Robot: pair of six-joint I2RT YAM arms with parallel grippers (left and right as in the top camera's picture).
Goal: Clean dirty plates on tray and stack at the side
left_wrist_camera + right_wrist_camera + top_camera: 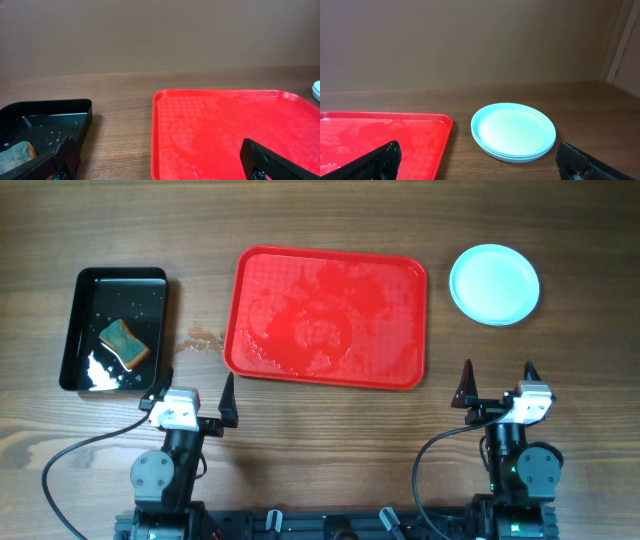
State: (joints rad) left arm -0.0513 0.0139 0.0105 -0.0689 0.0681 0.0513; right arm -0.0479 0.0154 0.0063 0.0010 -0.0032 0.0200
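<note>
Both pairs stand apart, empty: stacked plates (494,284) rest on the tabletop (320,440) ahead of the right jaws, and the tray (390,280) lies ahead-right of the left jaws.

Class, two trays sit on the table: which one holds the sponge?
The smaller black tray, on the left, with the sponge inside; the larger red tray carries no objects.

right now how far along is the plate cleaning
Looks essentially done: the plates sit stacked beside the tray, which is bare but wet. Nothing in hand: left gripper and right gripper are open. The sponge lies in the black tray. Nothing visibly left.
</note>
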